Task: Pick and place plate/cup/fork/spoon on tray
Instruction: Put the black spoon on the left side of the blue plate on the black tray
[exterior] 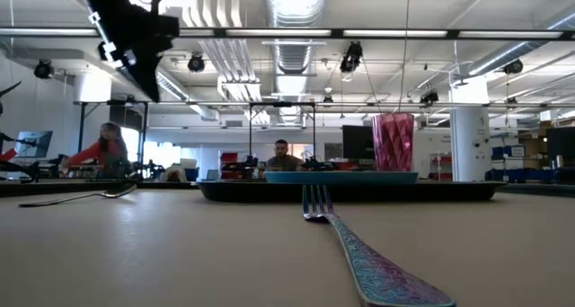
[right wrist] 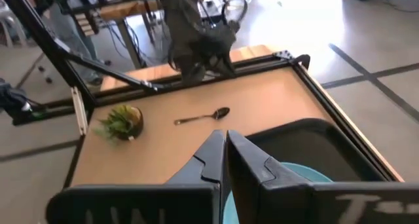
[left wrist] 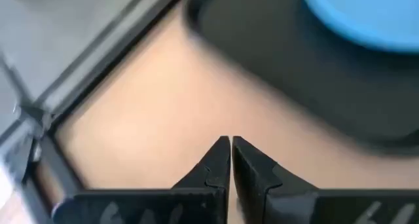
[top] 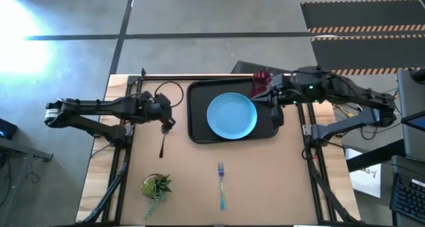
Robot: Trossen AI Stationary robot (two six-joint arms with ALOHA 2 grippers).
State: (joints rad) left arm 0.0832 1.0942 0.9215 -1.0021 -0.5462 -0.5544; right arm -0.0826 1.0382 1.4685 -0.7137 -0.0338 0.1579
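Note:
The black tray (top: 199,131) lies at the table's far middle. On it rest the light-blue plate (top: 232,115) and, upright in its far right corner, the dark-red cup (top: 260,83). The fork (top: 221,185) lies flat on the table near the front edge. Left of the tray lies the dark spoon (top: 163,144). My left gripper (top: 169,125) hovers shut and empty over the spoon's far end, above the table (left wrist: 231,140). My right gripper (top: 271,98) is raised over the tray's right side beside the cup, shut and empty (right wrist: 226,133).
A small green potted plant (top: 156,186) stands at the near left of the table. A dark cable (top: 170,89) loops at the far left, beside the tray. Bare tabletop lies between the fork and the tray. People sit in the room beyond the table (exterior: 281,154).

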